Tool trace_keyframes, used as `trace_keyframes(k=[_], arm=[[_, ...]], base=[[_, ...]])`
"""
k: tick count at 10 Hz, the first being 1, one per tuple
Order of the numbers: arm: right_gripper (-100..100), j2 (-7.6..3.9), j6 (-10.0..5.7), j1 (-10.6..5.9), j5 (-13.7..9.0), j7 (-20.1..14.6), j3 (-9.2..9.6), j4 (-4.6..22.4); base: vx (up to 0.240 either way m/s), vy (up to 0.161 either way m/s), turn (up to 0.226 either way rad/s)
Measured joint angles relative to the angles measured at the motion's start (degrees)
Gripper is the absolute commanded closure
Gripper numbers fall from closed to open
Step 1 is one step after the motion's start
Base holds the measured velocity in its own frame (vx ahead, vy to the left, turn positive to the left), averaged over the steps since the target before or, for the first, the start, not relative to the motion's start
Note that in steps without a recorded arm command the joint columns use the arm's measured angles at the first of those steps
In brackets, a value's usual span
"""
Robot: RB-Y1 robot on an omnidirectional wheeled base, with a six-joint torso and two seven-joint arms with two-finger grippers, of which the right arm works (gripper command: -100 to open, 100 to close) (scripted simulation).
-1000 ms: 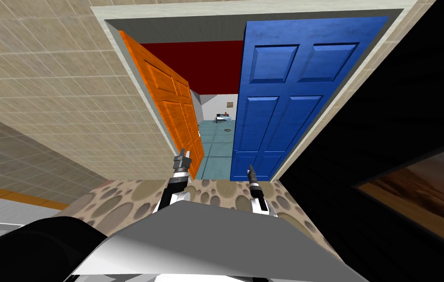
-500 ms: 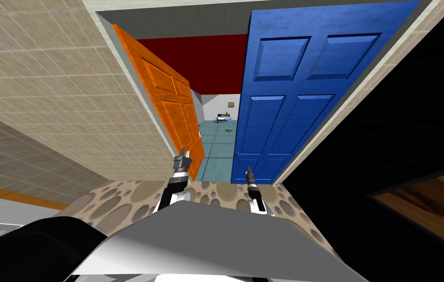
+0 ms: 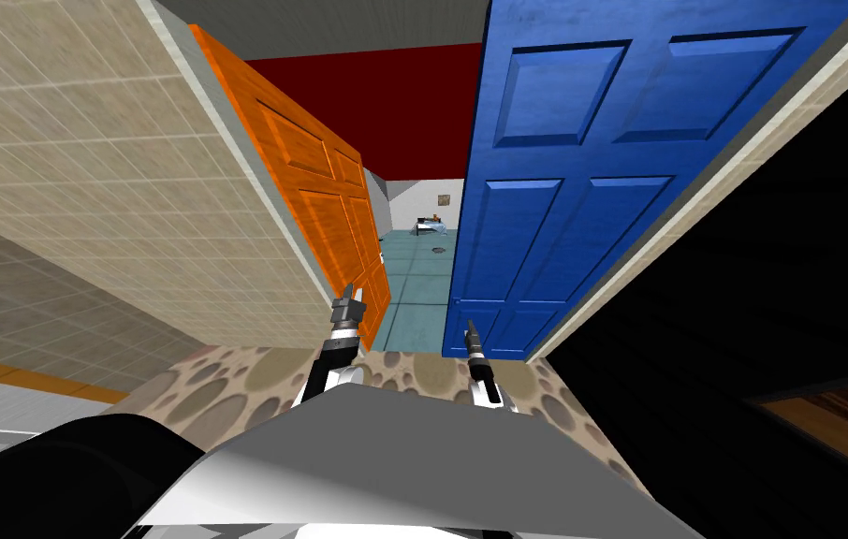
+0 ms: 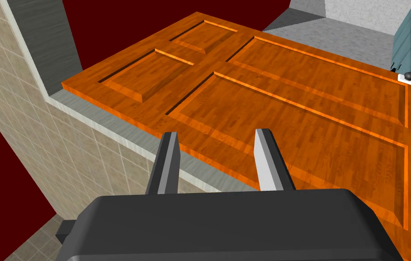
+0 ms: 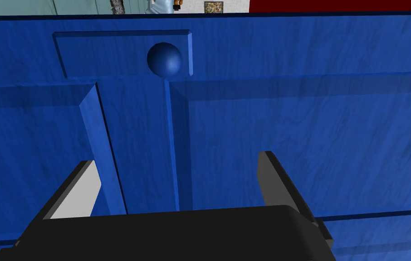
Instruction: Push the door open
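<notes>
Directly ahead stands the blue door [image 3: 581, 187], our right gripper [image 5: 176, 161] close before it near its round knob [image 5: 164, 59], fingers apart. Our left gripper [image 4: 216, 132], fingers also apart, faces the ajar orange door [image 3: 319, 196].

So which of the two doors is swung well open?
The orange door, ahead of the left gripper, angles well inward; the blue door sits nearly shut.

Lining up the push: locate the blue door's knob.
Right wrist view: the blue knob sits on the blue door near its free edge, ahead of the open right gripper.
</notes>
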Motion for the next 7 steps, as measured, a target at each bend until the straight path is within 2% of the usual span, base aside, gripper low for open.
trace_keyframes(k=[2,3,5,7], arm=[[-100,0.78,-0.26,-0.91,0.0,0.0,0.1,2.3],[-100,0.82,-0.29,-0.96,0.0,0.0,0.11,2.4],[-100,-0.91,0.15,-0.34,0.0,0.0,0.12,1.4],[-100,-1.89,-0.56,-1.08,-0.2,0.2,-0.25,3.0]], base=[[0.106,0.003,0.024],[0.123,0.011,0.026],[0.184,0.012,0.023],[0.189,0.013,0.023]])
